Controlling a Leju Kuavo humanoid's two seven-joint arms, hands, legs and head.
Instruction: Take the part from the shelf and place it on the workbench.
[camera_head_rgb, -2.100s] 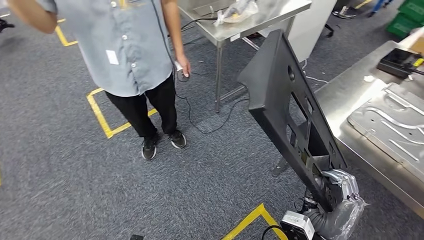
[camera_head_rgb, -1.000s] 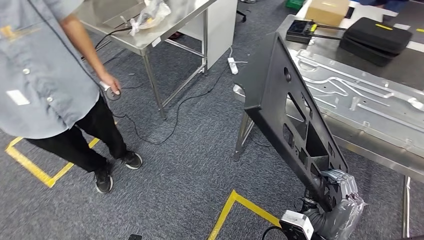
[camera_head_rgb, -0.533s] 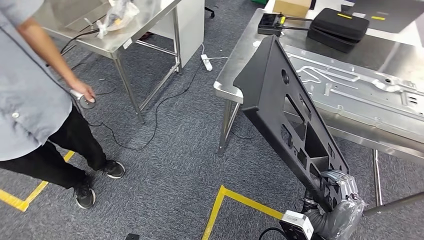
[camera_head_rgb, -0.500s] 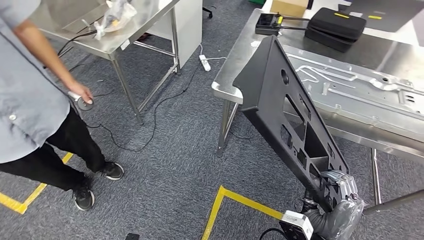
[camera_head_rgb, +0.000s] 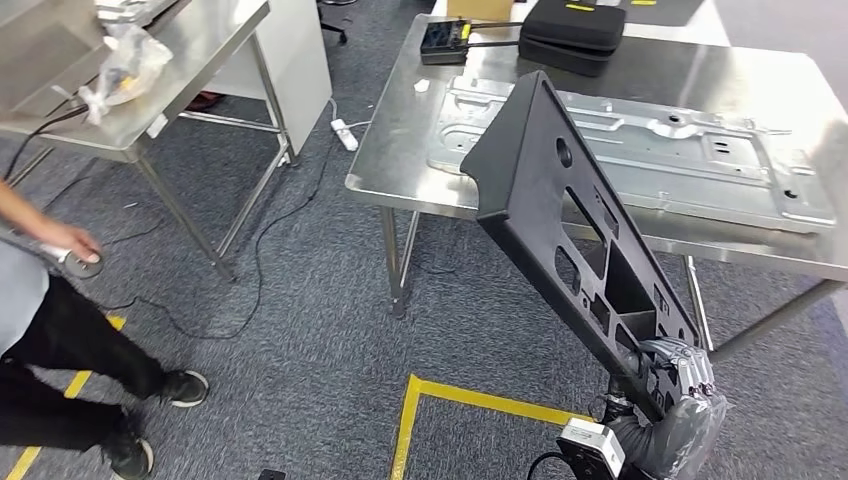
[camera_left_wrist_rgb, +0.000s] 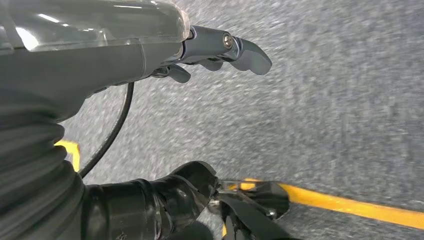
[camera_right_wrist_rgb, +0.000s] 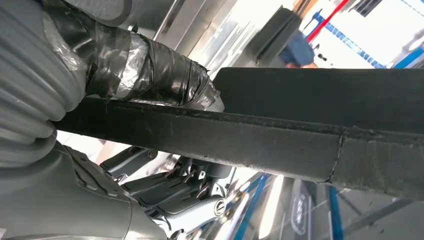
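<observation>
At the far left of the head view a person (camera_head_rgb: 60, 340) stands on the grey carpet, one hand on a small round device (camera_head_rgb: 80, 264). Behind stands a steel side table (camera_head_rgb: 190, 60) with a plastic bag (camera_head_rgb: 122, 66) on it. The left hand (camera_left_wrist_rgb: 220, 50) hangs above the floor, its fingers apart and holding nothing. Further right, the black part (camera_head_rgb: 570, 240) rises tilted in front of the workbench (camera_head_rgb: 400, 150), not resting on it. The right hand (camera_head_rgb: 682, 372) grips its lower end.

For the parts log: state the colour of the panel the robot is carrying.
Black, best in the head view: panel in the right hand.
</observation>
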